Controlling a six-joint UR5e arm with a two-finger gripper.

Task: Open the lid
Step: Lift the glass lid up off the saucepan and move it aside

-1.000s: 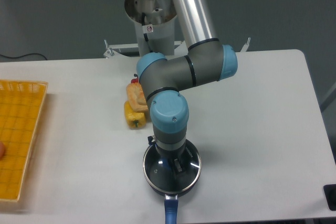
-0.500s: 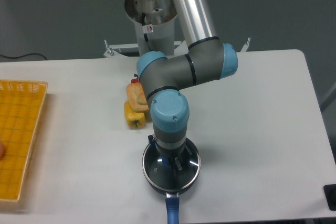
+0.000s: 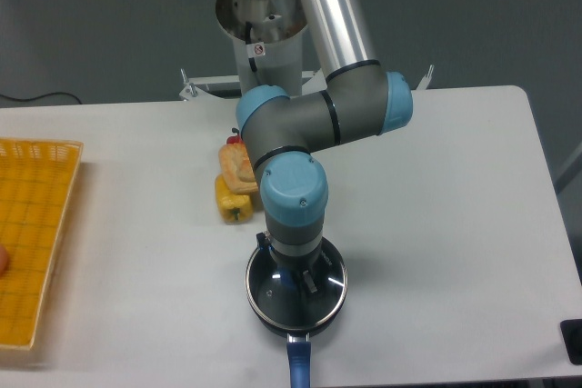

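Directly above the pan: arm hides its own grip

Broadly, a white tabletop (image 3: 427,215) fills the view, with the robot arm (image 3: 318,124) reaching from its base at the far edge down toward the near edge. A yellow mesh tray (image 3: 32,233) lies along the left side, well apart from everything else. Close to the near edge sits a dark saucepan (image 3: 264,311), its blue handle (image 3: 298,365) pointing toward the camera. The lid (image 3: 273,293) rests on top of that saucepan, a clear glass disc with a thin silver rim; its central knob is covered by the wrist. The gripper (image 3: 296,281) comes straight down over the middle of the lid, and a dark finger shows just right of centre against the glass. Whether the fingers are apart or clamped on the knob cannot be told, as the wrist blocks the view. Behind the saucepan, beside the arm's elbow, lie a yellow pepper (image 3: 233,202) and a bread-like toy (image 3: 236,166) touching it.
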